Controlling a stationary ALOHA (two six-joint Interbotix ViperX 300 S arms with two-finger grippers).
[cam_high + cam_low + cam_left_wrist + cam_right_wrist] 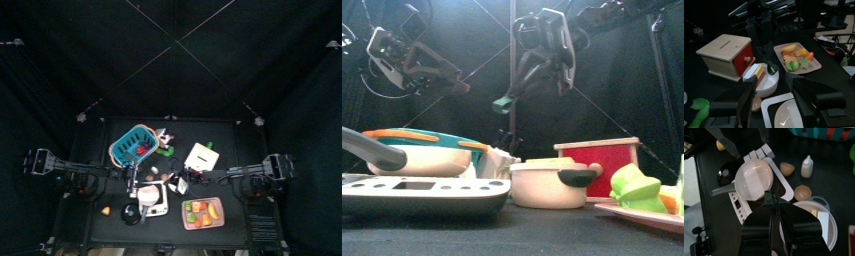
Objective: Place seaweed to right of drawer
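Starting up front on the table (516, 238), a white pot (545, 186) sits just beside the red-fronted drawer (604, 160). Behind and above, the right fingers (756, 230) pinch the seaweed (501, 101) in mid-air. Left fingers (814, 97) spread wide, empty.

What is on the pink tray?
The pink tray holds toy food: orange pieces and green leafy pieces. Anything beneath the pile is hidden.

A robot test pen: black curtains (80, 60) enclose a small bench (227, 205) cluttered with toy kitchenware, a toy stove and a drawer (725, 55).
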